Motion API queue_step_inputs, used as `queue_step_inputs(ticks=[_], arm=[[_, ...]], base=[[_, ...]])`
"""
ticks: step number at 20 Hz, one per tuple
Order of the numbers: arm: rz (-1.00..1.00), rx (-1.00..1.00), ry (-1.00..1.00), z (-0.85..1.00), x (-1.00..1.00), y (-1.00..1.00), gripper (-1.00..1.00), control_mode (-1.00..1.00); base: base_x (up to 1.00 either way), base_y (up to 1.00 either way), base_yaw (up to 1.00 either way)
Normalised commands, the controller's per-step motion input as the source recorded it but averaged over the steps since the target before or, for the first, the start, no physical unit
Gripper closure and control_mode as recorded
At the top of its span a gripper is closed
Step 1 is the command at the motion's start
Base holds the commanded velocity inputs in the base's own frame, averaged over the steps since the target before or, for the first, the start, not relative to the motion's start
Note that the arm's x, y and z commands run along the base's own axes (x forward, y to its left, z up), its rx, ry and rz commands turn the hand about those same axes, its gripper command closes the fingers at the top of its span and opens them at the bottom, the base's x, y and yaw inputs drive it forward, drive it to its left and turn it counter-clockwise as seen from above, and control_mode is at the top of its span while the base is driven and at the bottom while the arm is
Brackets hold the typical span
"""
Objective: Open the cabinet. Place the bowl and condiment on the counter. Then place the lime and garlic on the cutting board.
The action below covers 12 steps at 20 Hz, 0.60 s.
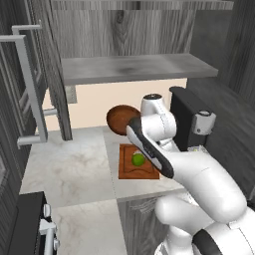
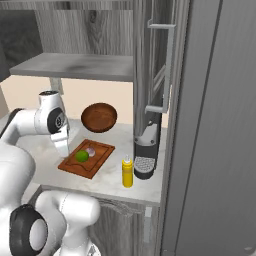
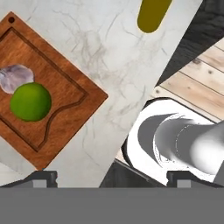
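The jaws stand wide apart and hold nothing; the gripper [image 3: 112, 177] hangs above the front edge of the table [image 3: 109, 57], by the cutting board [image 3: 65, 105], on the side away from the yellow condiment [image 3: 153, 13]. The lime [image 3: 30, 101] lies on the cutting board, and the garlic [image 3: 15, 78] lies on the board touching it. In the right base view the cutting board [image 2: 97, 165] lies near the front edge of the table [image 2: 45, 145], with the lime [image 2: 82, 156] and the garlic [image 2: 91, 150] side by side on it. The bowl [image 2: 99, 117] sits on the table just behind the board, towards the back wall. The condiment [image 2: 128, 172] stands upright near the front edge, just beside the black coffee machine [image 2: 145, 150]. The cabinet [image 2: 75, 65] above the table has both doors swung open, and its grey shelf [image 1: 134, 67] lies bare.
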Motion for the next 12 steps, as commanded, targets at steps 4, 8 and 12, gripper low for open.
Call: queue_step_inputs(ticks=[4,8,12], arm=[[0.0,0.01,-0.02,0.31,-0.81,-0.1,-1.0,-1.0],[0.0,0.0,-0.21,0.05,-0.82,-0.3,-1.0,-1.0],[0.09,0.0,-0.41,0.03,-0.68,-0.36,-1.0,-1.0]], base=[[0.0,0.0,0.0],[0.0,0.0,0.0],[0.0,0.0,0.0]])
